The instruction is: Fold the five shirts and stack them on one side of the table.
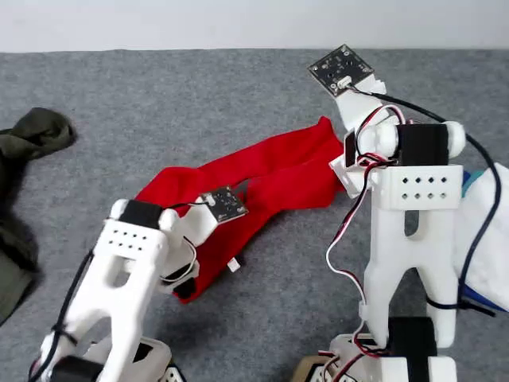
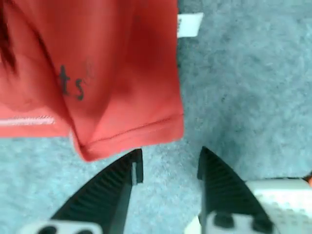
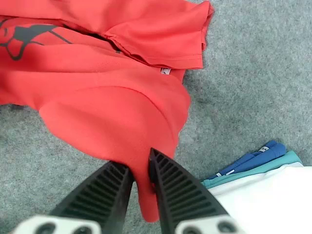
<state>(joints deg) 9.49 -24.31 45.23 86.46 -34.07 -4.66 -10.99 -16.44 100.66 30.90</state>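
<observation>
A red shirt (image 1: 270, 171) lies bunched in a long diagonal strip across the middle of the grey table. My right gripper (image 3: 141, 168) is shut on a fold of the red shirt (image 3: 97, 97) at the strip's right end. My left gripper (image 2: 170, 156) stands open just short of a hem corner of the red shirt (image 2: 112, 73), with bare table between its fingers. A small white tag (image 2: 189, 24) sticks out from the shirt's edge. In the high view the left arm (image 1: 127, 263) is over the strip's near left end, and the right arm (image 1: 413, 175) is at its right end.
A crumpled dark green shirt (image 1: 24, 159) lies at the table's left edge. A stack of folded shirts (image 1: 485, 231) sits at the right edge, with blue, teal and white layers (image 3: 258, 190) close to my right gripper. Grey table (image 1: 159, 103) lies open behind the red shirt.
</observation>
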